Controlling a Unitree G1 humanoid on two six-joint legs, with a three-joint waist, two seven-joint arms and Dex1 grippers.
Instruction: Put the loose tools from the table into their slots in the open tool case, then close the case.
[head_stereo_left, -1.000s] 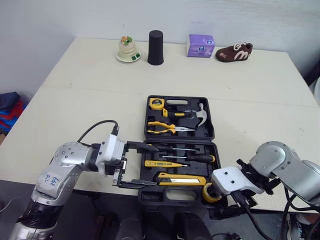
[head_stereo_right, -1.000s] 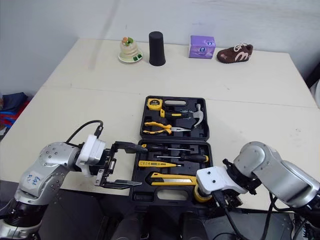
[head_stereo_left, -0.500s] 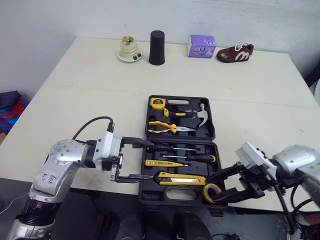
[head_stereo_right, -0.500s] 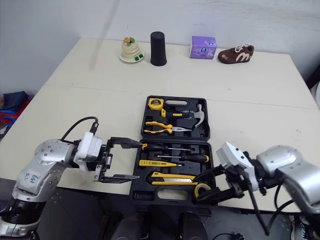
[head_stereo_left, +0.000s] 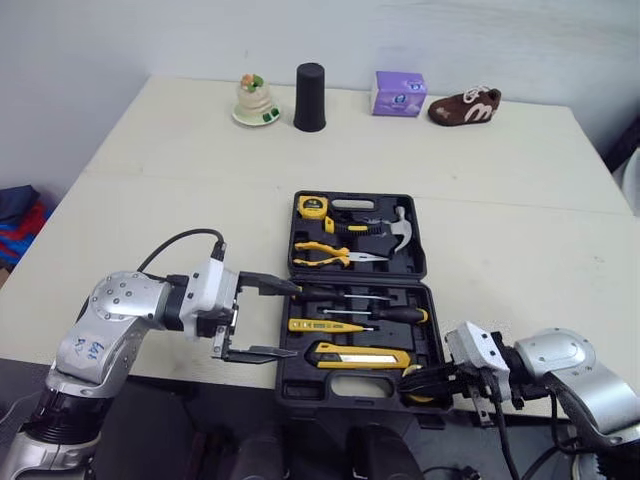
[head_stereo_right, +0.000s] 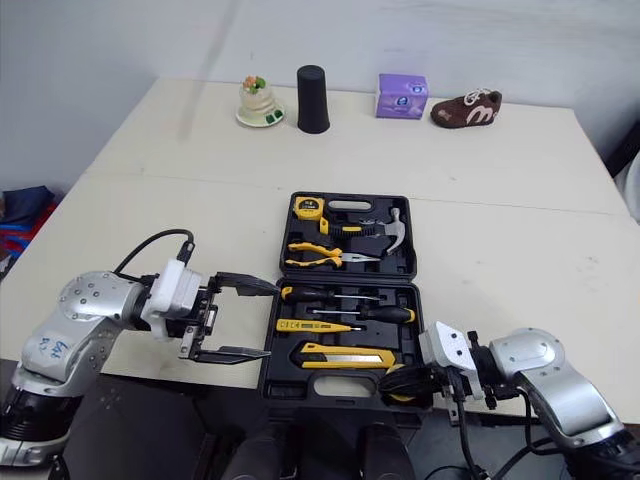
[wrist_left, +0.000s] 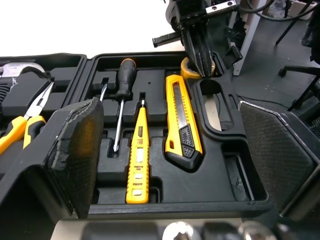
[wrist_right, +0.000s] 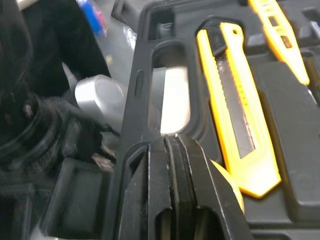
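Note:
The black tool case (head_stereo_left: 360, 281) lies open near the table's front edge. Its far half holds a tape measure (head_stereo_left: 313, 207), pliers (head_stereo_left: 330, 255) and a hammer (head_stereo_left: 395, 228). Its near half holds screwdrivers (head_stereo_left: 390, 314), a yellow tester pen (head_stereo_left: 325, 326) and a yellow utility knife (head_stereo_left: 360, 357). My right gripper (head_stereo_left: 415, 378) is shut at the case's near right corner, its tips against a yellow tape roll (wrist_left: 190, 65) in the corner slot, nothing between the fingers (wrist_right: 172, 150). My left gripper (head_stereo_left: 290, 320) is open at the left edge of the near half, holding nothing.
Along the table's far edge stand a small cake figurine (head_stereo_left: 253, 98), a black cup (head_stereo_left: 309, 96), a purple box (head_stereo_left: 399, 92) and a brown shoe (head_stereo_left: 465, 106). The case's near rim with its handle cutout (wrist_right: 175, 100) sits right at the table's front edge.
My right gripper went from open around the tape roll to shut, and sank low at the case's near right corner. The left gripper drew slightly left, still open.

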